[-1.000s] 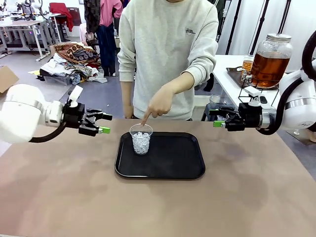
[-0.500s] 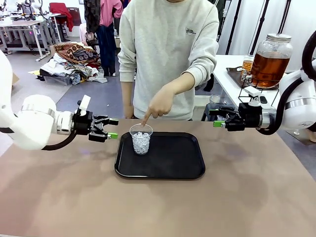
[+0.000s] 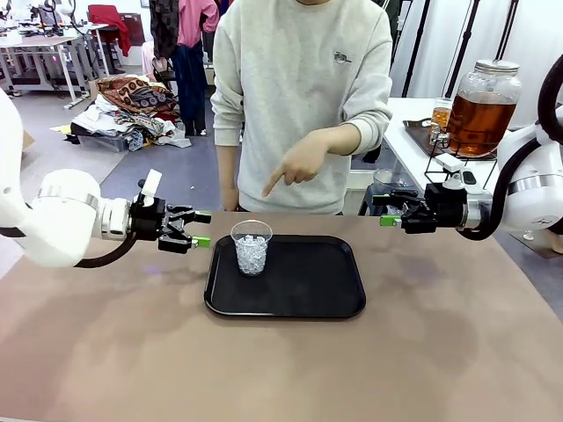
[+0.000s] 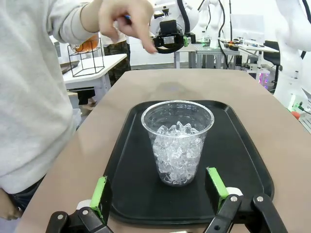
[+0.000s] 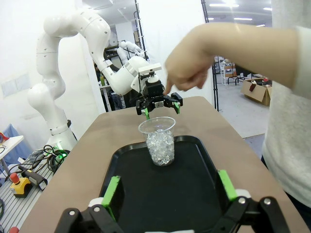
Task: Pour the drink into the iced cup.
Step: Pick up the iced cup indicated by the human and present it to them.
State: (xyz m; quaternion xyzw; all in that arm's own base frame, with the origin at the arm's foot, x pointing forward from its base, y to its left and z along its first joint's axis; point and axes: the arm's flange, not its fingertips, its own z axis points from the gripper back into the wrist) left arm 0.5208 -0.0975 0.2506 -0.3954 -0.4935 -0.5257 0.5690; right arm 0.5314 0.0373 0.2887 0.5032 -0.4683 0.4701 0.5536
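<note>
Clear plastic cup (image 3: 252,249) filled with ice, upright at far-left of black tray (image 3: 308,283), amber drink (image 3: 479,121) in lidded round glass jar (image 3: 486,88), well apart at right.

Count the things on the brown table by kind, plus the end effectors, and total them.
Clear plastic cup of ice: 1
Black rectangular tray: 1
Black end effectors with green pads: 2, left end effector and right end effector
Total: 4

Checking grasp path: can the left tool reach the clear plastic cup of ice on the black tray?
Probably yes. The open left tool faces the clear plastic cup of ice from beside the black tray, nothing between them. The person's pointing hand hangs above, off that path.
</note>
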